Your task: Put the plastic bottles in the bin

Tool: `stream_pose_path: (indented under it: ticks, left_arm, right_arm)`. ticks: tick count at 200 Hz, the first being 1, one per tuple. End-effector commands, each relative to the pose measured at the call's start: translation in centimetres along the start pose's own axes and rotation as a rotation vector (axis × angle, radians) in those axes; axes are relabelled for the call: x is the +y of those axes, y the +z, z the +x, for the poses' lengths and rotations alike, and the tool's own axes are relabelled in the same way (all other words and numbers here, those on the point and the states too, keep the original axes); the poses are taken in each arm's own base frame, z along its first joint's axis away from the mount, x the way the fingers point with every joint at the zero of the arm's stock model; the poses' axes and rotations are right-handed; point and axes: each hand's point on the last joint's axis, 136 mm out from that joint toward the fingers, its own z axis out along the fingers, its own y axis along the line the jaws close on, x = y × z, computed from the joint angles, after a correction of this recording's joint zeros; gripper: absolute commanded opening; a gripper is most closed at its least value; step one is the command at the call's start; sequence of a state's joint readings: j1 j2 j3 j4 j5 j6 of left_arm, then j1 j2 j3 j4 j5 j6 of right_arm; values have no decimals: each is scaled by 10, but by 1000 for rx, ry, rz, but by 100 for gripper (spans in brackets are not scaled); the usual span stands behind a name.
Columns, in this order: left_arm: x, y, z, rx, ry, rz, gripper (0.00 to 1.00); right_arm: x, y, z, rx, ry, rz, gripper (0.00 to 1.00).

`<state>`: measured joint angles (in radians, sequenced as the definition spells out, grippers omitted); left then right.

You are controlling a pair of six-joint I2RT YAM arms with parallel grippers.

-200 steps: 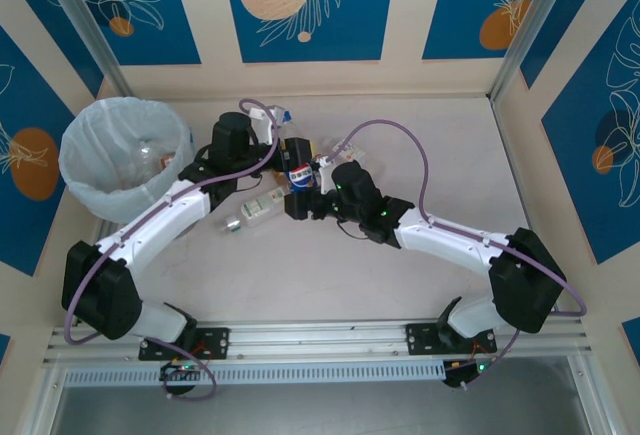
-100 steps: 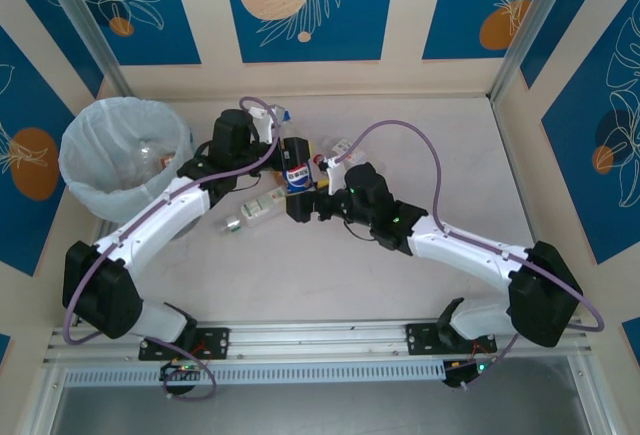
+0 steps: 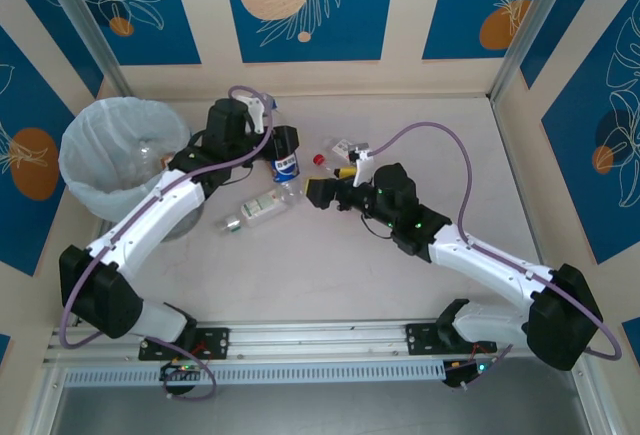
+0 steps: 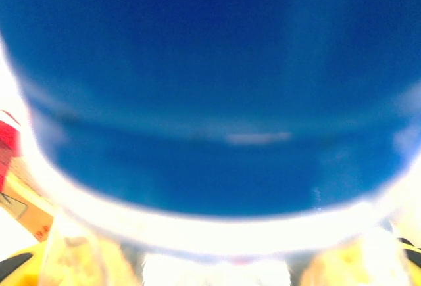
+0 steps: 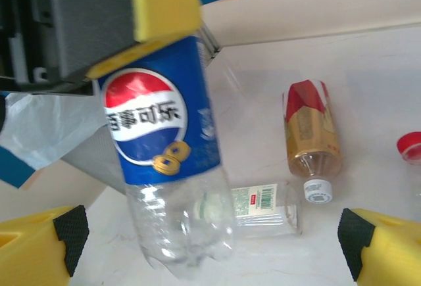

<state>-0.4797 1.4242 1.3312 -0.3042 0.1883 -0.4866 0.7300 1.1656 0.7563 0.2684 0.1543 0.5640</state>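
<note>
TOP VIEW
- L gripper (image 3: 284,145): clenched on Pepsi bottle (image 3: 287,167), far-centre of table, near the bin (image 3: 75,170) on its right side.
- R gripper (image 3: 318,192): jaws wide apart, nothing in them, near the Pepsi bottle & pointing at it.
- Other bottles: one clear one lies inside the bin. Green-white bottle (image 3: 258,210) lies on the table beside the L arm.
- Risk: the bin is tall. The bottle's hanging end could catch rim or liner on the way over, then get knocked loose or tip the bin.

L WRIST
- Pepsi bottle (image 4: 210,89): blue label right up against the lens, blurred. Pad contact can't be made out here.
- Risk: no sight of the rim from this cam, so the drop point is hard to judge. Letting go too early puts the bottle back on the table.

R WRIST
- Grip: L gripper's yellow pad (image 5: 161,3) sits on the bottle's body, at the upper part of the label. Body (image 5: 161,161) hangs tilted & seems clear of the table.
- On table: green-white bottle (image 5: 263,207), brown bottle (image 5: 310,135), red cap (image 5: 411,146).
- R fingers (image 5: 39,240): spread to both frame edges, touching nothing.
- Risk: grip on thin, slick plastic may swing, pivot or slip in a fast swing. The R gripper is close enough to clip the hanging end.
</note>
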Motion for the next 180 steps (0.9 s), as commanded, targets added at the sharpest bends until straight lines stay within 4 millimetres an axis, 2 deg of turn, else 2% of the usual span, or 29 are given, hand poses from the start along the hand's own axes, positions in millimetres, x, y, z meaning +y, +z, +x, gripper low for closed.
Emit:
stream_pose_path:
  ticks: [1, 11, 22, 60, 94, 148, 180]
  left_arm:
    - [-9, -28, -38, -55, 12, 74, 53]
    - [-18, -37, -53, -66, -34, 178, 54]
    - [-15, -48, -70, -96, -46, 185, 54]
    - [25, -91, -118, -230, 67, -82, 54]
    - [41, -141, -154, -374, 183, -262, 54]
    - [76, -202, -175, -511, 232, -568, 54]
    - [93, -225, -178, -539, 265, -714, 54]
  right_arm:
    - [-13, -5, -7, -42, 74, 42, 99]
    - [-17, -5, -5, -31, 90, 45, 100]
    - [-20, -5, -4, -26, 103, 50, 100]
    - [-25, -5, -1, -13, 128, 63, 100]
    - [-30, -5, 2, -5, 141, 75, 100]
    - [-33, -1, 7, 8, 157, 78, 100]
    - [-36, -1, 9, 15, 158, 86, 100]
